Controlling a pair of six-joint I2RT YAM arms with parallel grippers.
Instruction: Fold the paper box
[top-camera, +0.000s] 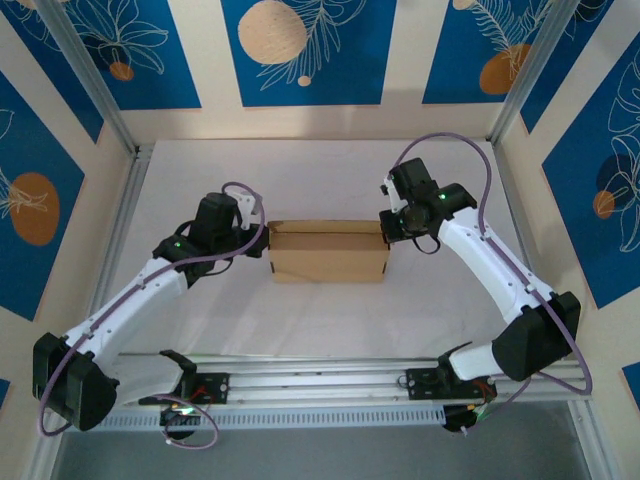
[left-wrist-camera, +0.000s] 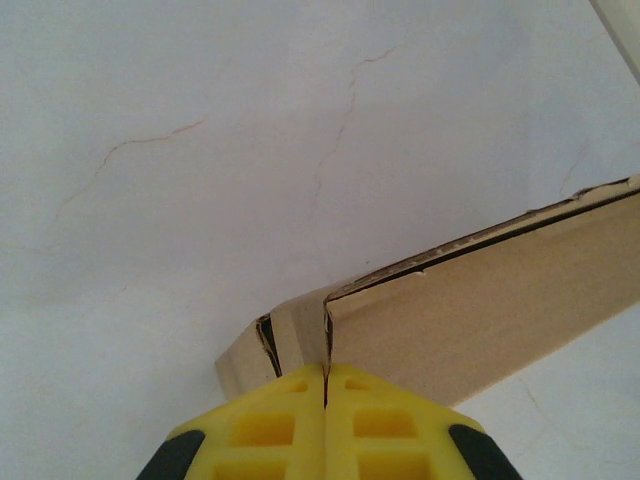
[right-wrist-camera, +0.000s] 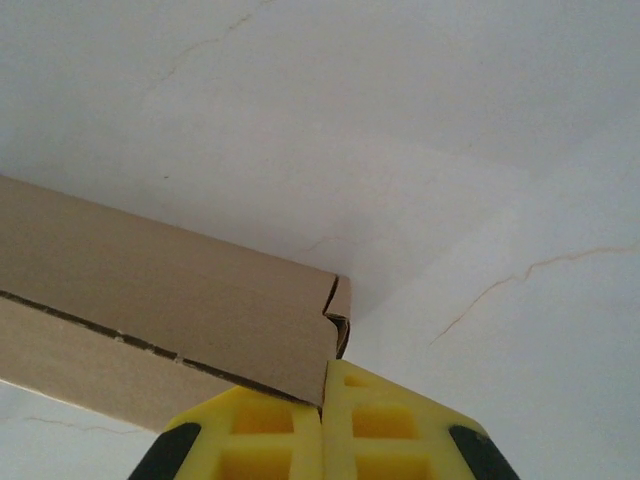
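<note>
Box: brown cardboard box (top-camera: 328, 252), folded up into a shallow oblong, held up above the middle of the tabletop (top-camera: 330, 170) with its long sides running left to right.
Box position: it sits squarely between the two arms, one wrist at each short end.
Left arm: the left arm (top-camera: 130, 300) reaches in from the near-left corner, its wrist at the box's left end.
Left fingers: seen from the left wrist, the yellow left fingers (left-wrist-camera: 265, 430) are pressed shut with only a thin dark line between them, and I see cardboard pinched there. Their tips sit right up against the box (left-wrist-camera: 480, 310) at its end corner.
Left corner: a narrow dark gap shows where one cardboard layer tucks behind another, and a dark slit runs along the long edge.
Right arm: the right arm (top-camera: 490, 265) comes in from the near-right corner and bends round to the right end.
Right fingers: seen from the right wrist, the right fingers (right-wrist-camera: 395, 425) are closed tight in the same way, tips hard by the corner of the box (right-wrist-camera: 150, 290).
Right corner: a small tucked fold stands slightly ajar, and a dark seam runs along the box's side.
Tabletop: white, with a few fine hairline creases.
Surroundings: blue panels (top-camera: 300, 50) with leaf drawings behind, and a metal rail (top-camera: 320, 380) along the near edge.
</note>
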